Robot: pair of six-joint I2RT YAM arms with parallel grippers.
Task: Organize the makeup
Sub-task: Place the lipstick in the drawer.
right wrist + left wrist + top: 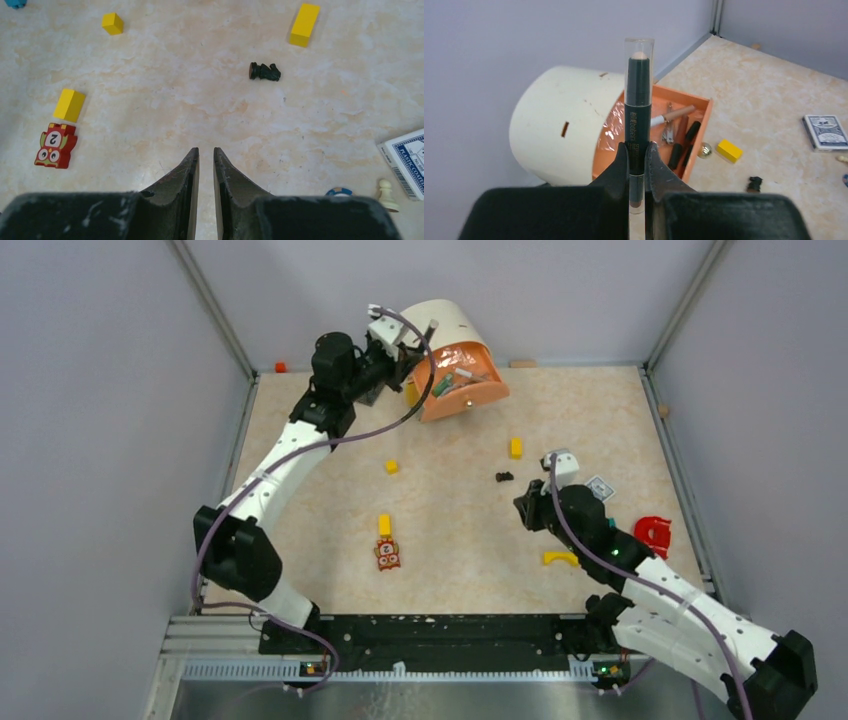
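My left gripper (637, 150) is shut on a dark makeup stick (638, 90) with a clear cap, held upright. It hovers at the back of the table (402, 358), beside the open orange box (704, 125) with a cream domed lid (559, 125). Several makeup sticks (681, 140) lie inside the box (460, 390). My right gripper (206, 152) is empty, its jaws nearly together, low over bare table right of centre (525, 510).
Yellow blocks (516, 447) (392, 466) (384, 525), an owl tile (388, 555), a small black piece (265, 71), a card deck (600, 487), a red object (653, 533) and a yellow arch (560, 558) lie about. A gold knob (705, 149) sits on the front of the box.
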